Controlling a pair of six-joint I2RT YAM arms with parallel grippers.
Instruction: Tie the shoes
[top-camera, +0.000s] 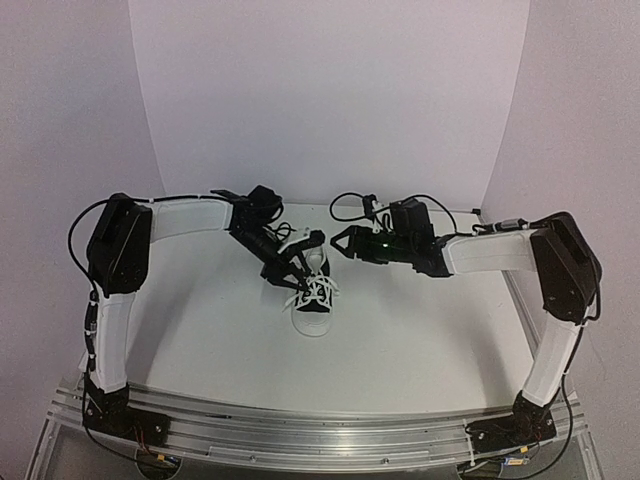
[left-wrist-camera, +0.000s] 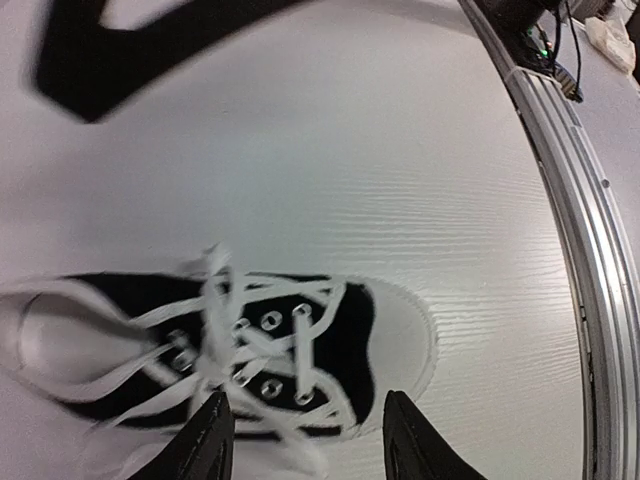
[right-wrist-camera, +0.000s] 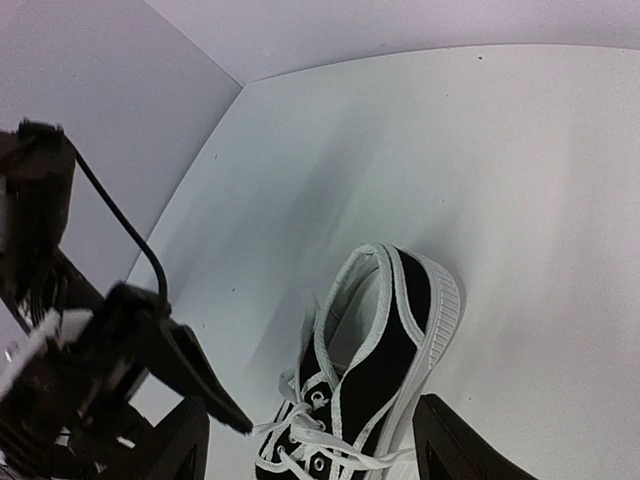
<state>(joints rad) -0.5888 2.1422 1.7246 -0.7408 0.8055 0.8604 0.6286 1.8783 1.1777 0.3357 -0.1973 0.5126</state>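
Observation:
The small black sneaker (top-camera: 313, 298) with white toe cap and sole stands on the white table (top-camera: 420, 330), toe toward the arms. Its white laces (top-camera: 318, 291) lie loose and tangled over the eyelets. My left gripper (top-camera: 300, 262) hovers just above the lace area, open and empty. In the left wrist view the shoe (left-wrist-camera: 330, 340) lies ahead of that gripper (left-wrist-camera: 305, 445), and the laces (left-wrist-camera: 215, 330) are blurred. My right gripper (top-camera: 338, 241) is open and empty to the right of the heel. In the right wrist view the shoe (right-wrist-camera: 390, 350) sits between its fingertips (right-wrist-camera: 318, 445).
White backdrop walls (top-camera: 330, 100) curve round the back and sides of the table. A metal rail (top-camera: 300, 430) with the arm bases runs along the near edge and shows in the left wrist view (left-wrist-camera: 565, 230). The left gripper's finger (right-wrist-camera: 195, 375) shows in the right wrist view.

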